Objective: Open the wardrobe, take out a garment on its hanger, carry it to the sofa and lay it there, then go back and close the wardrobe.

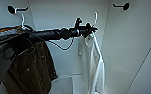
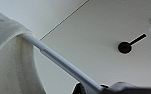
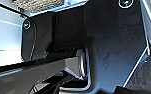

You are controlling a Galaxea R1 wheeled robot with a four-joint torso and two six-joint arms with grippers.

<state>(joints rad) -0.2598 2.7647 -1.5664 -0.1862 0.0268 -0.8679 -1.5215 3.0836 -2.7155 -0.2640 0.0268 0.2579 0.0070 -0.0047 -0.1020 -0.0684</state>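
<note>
**Two garments, one wanted: wardrobe interior, left claw at the hanger**

Item 1, the wardrobe (image 1: 131,50): doors open, plain smooth white panels inside, black hooks (image 1: 121,5) high on the back wall.

Item 2, the garment (image 1: 92,65): white shirt, thin and limp, hanging in long folds toward the right of the interior. I judge it very light and soft, liable to swing and slide off its support if tilted.

Item 3, the hanger (image 1: 95,17): thin white, rigid, smooth, hook top raised above the shirt's shoulder. In the left wrist view its straight arm (image 2: 63,62) runs from the fabric (image 2: 8,62) to my claw. It is the only stiff part, so the hold belongs near the neck.

Item 4, left claw (image 1: 91,29): black, reaching in from the left, at the hanger's neck; closed on it.

Item 5, olive-brown jacket (image 1: 31,67): heavier cloth, on its own hanger at left, not wanted.

Item 6, right claw: state cannot be told.
</note>
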